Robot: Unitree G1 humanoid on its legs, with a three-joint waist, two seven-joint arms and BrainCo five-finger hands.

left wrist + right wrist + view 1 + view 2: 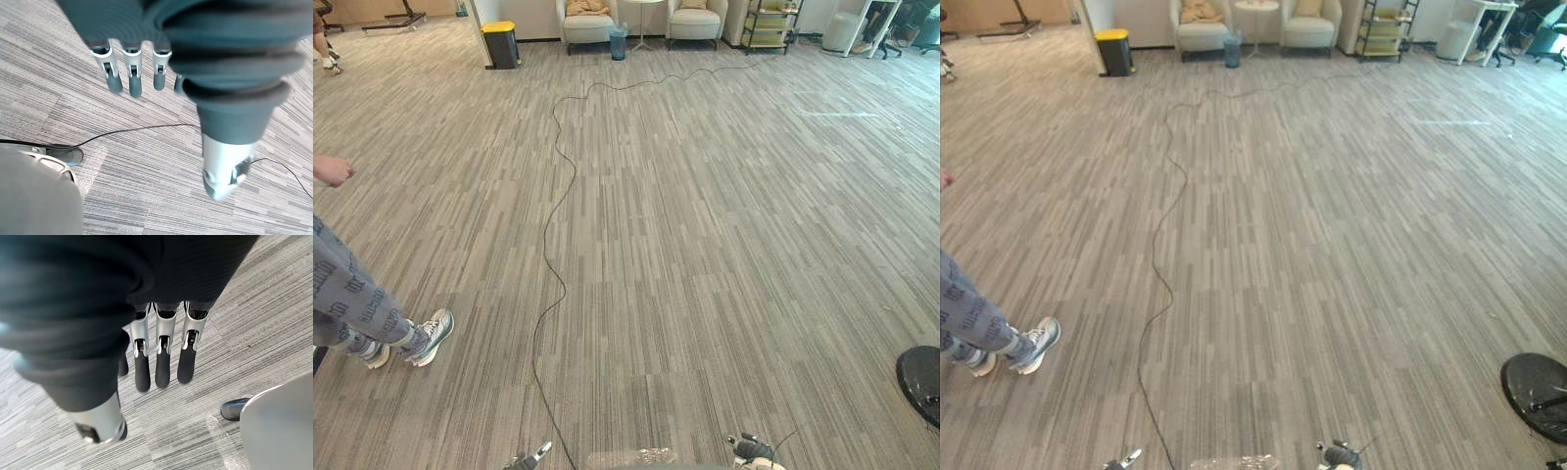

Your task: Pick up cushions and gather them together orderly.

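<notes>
Two tan cushions lie far off at the back of the room. One cushion (587, 7) rests on the left armchair (588, 27), the other cushion (693, 4) on the right armchair (694, 23). My left hand (131, 73) hangs over bare carpet in the left wrist view, its fingers straight and holding nothing. In the right wrist view my right hand (164, 350) also hangs above the carpet, fingers straight and empty. Both hands are far from the cushions.
A person stands at the left, sneakers (429, 339) on the carpet and a hand (331, 170) raised. A yellow-lidded bin (499, 44), a small blue bin (619, 42) and a shelf (771, 24) line the back wall. A black round base (921, 382) sits at the near right.
</notes>
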